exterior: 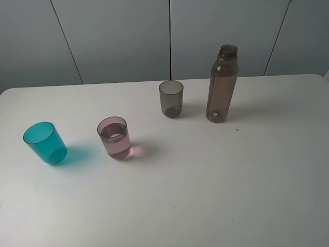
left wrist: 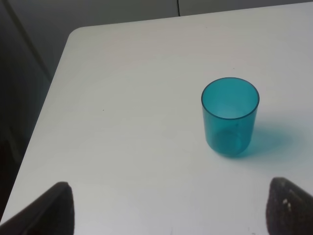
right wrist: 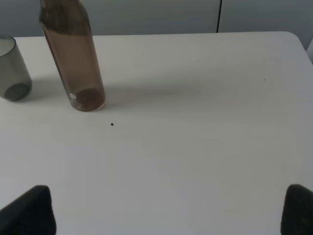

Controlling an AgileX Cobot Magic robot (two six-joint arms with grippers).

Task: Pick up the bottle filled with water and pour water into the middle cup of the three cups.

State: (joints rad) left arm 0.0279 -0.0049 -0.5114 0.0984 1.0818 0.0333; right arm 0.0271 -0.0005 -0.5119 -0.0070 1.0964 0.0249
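The bottle [exterior: 222, 84] stands upright and uncapped at the back right of the white table [exterior: 216, 195]; the right wrist view shows its lower body [right wrist: 73, 58]. The three cups stand in a slanted row: teal [exterior: 44, 143], the pale pink middle cup [exterior: 114, 137] with liquid in it, and smoky grey [exterior: 170, 98]. My left gripper [left wrist: 168, 215] is open, its fingertips [left wrist: 56, 210] wide apart, short of the teal cup [left wrist: 230, 116]. My right gripper [right wrist: 168, 210] is open too, well back from the bottle. Neither gripper shows in the high view.
The grey cup [right wrist: 12, 68] stands close beside the bottle. A small dark speck [right wrist: 111, 124] lies on the table near the bottle's base. Grey wall panels [exterior: 118, 36] rise behind the table's far edge. The table's left corner [left wrist: 78, 34] is rounded.
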